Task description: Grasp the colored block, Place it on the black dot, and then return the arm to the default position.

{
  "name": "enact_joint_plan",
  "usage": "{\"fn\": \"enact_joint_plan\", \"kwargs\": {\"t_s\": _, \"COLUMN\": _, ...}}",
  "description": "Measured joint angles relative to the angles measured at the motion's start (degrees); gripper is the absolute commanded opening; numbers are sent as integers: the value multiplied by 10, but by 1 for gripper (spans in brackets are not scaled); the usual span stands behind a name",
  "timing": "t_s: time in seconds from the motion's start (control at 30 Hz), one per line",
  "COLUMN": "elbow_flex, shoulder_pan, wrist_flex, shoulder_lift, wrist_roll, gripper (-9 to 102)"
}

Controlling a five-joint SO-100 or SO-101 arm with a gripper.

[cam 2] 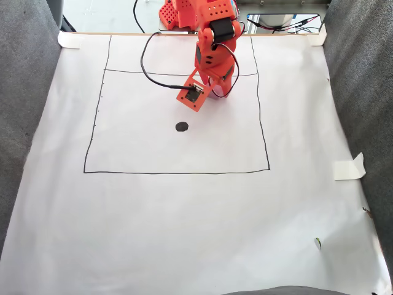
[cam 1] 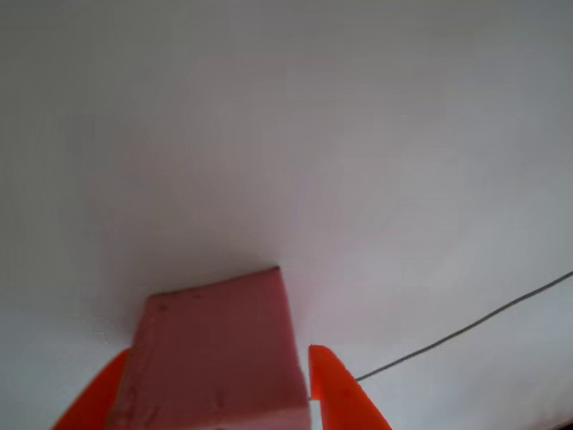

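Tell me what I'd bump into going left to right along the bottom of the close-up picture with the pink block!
Left orange finger → pink block → right orange finger → thin dark drawn line, all over white paper.

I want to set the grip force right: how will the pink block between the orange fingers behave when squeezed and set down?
The pink block looks foam-like, with small dents on its faces, so it probably gives under pressure and is light. Its matte, rough surface should resist slipping between the hand's fingers. Its flat faces suggest it will sit still on the paper rather than roll.
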Motion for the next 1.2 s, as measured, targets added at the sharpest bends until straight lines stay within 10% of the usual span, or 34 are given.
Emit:
{"fn": "enact_joint_plan", "kwargs": {"t_s": 0.27, "elbow_flex": 0, "shoulder_pan": -2, "wrist_flex": 0, "shoulder_lift": 0, "wrist_roll": 18, "gripper": 0}}
{"fn": "enact_joint_plan", "kwargs": {"t_s": 1.2, "elbow_flex": -134, "shoulder_pan": 146, "wrist_flex": 11, "shoulder_lift": 88, "wrist_roll": 280, "gripper": 0}}
